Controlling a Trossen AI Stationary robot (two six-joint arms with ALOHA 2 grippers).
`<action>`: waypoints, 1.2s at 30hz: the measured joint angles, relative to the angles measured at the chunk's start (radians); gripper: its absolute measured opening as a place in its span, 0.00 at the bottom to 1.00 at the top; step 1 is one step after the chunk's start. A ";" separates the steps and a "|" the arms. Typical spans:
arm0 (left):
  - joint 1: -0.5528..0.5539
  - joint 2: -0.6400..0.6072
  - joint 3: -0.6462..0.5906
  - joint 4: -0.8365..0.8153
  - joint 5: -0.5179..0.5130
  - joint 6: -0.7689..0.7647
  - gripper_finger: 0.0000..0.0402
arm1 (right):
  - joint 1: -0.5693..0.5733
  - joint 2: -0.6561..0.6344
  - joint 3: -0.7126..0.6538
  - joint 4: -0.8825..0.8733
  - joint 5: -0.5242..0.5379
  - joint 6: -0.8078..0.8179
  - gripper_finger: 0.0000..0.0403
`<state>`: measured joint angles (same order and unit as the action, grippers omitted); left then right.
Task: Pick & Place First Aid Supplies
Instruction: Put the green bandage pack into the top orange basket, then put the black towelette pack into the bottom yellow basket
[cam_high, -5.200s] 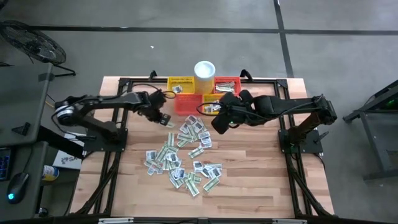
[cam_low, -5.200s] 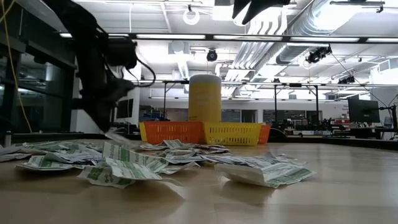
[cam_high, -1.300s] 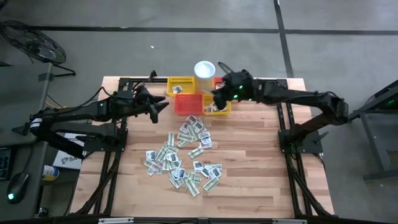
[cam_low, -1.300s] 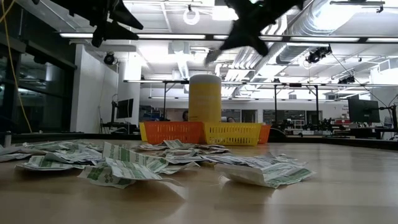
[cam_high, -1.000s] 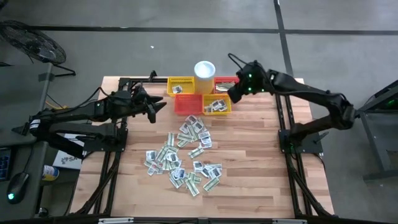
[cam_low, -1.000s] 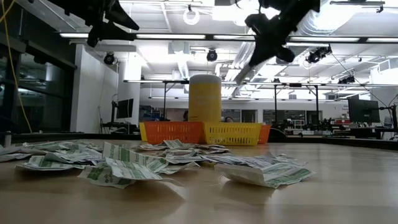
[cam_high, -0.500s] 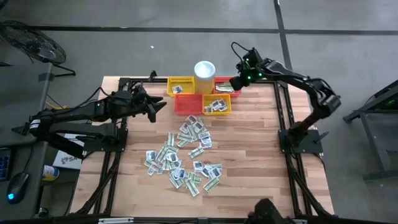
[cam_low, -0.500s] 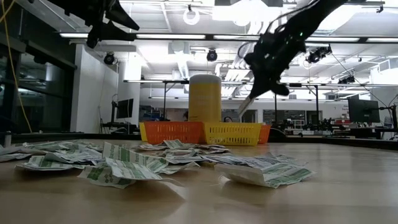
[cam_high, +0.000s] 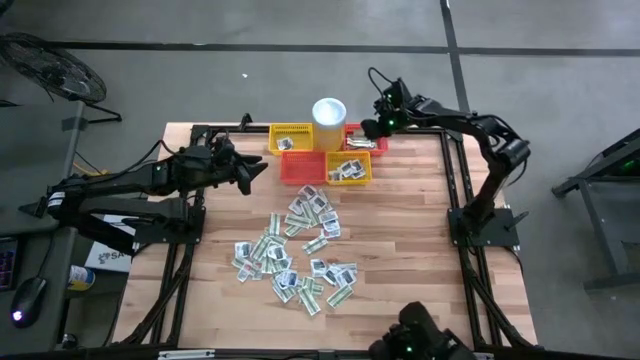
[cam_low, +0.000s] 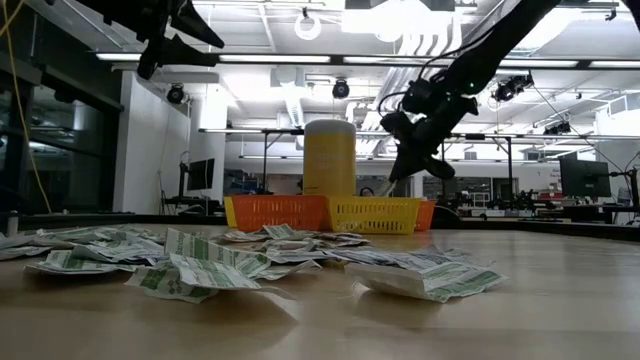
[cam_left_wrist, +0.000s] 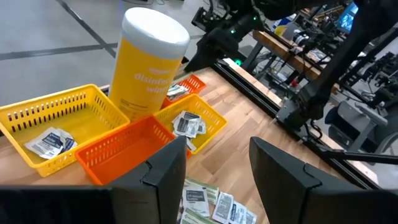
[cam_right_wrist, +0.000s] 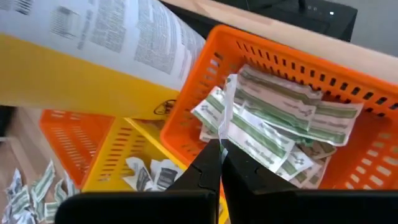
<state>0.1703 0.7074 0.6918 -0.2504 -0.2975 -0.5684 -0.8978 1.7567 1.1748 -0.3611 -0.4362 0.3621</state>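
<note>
The right gripper (cam_right_wrist: 220, 154) hangs over the far orange basket (cam_right_wrist: 348, 93), fingers pinched on one packet (cam_right_wrist: 231, 109) above others, the yellow canister (cam_left_wrist: 146, 62) just beside it. The left gripper (cam_left_wrist: 214, 168), fingers apart and empty, hovers beside the baskets; loose sachets (cam_high: 295, 250) litter the table (cam_high: 410, 260).

Two dark jointed arms, thin black cables along links; right claw (cam_high: 377, 127) wrist shows green light
</note>
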 joint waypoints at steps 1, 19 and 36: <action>0.000 0.000 0.000 0.000 0.000 -0.005 0.44 | 0.000 0.005 0.000 0.000 0.000 0.000 0.01; 0.000 0.007 0.002 -0.096 0.058 -0.050 0.43 | -0.059 -0.053 0.000 -0.098 0.041 -0.029 0.44; -0.001 0.093 0.002 -0.163 0.157 -0.093 0.43 | -0.061 -0.279 0.000 -0.235 0.039 -0.117 0.44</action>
<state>0.1696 0.8005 0.6933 -0.4130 -0.1407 -0.6614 -0.9592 1.4773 1.1751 -0.5958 -0.3973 0.2447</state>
